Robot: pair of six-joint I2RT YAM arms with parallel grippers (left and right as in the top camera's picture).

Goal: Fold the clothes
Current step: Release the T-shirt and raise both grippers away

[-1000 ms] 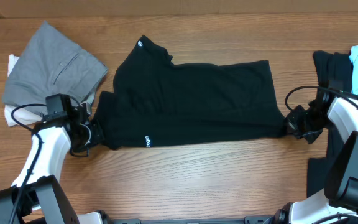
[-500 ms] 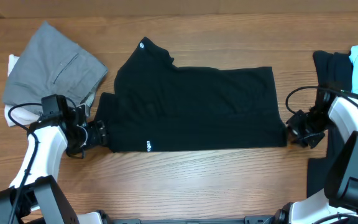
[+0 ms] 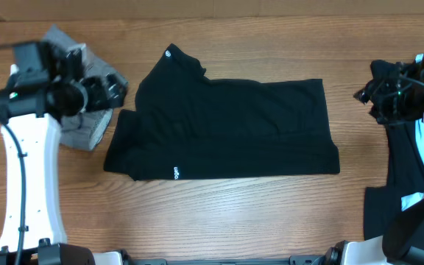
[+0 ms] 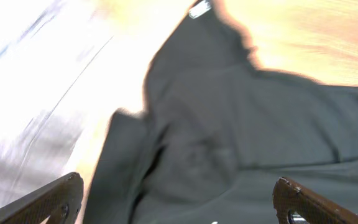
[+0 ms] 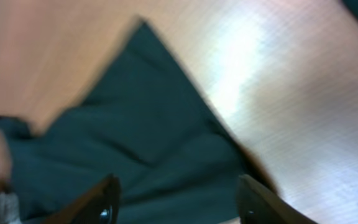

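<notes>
The black short-sleeved T-shirt (image 3: 227, 129) lies flat in the middle of the wooden table (image 3: 234, 217), doubled over into a long band. One small white round logo mark (image 3: 170, 51) sits at its upper-left corner and a line of white lettering (image 3: 174, 174) sits near the front edge. The left fingers (image 4: 48, 202) are spread wide with nothing between them, and the right fingers (image 5: 98, 202) are also apart and empty. Both hang above the table, clear of the cloth.

The step in hand looks like the next fold, back long edge toward the front. To do it well, each arm should pinch one corner of the back long edge. The two arms should then lift together and carry the edge across level, so the band does not skew. The left end is uneven: a sleeve flap juts out low and the collar corner sticks up, so that end probably needs tucking or smoothing first.

A folded grey garment (image 3: 87, 125) lies just beside the shirt's left end, under the left arm, and could be snagged on the way down. A heap of dark garments (image 3: 396, 158) at the right edge crowds the right arm's approach.
</notes>
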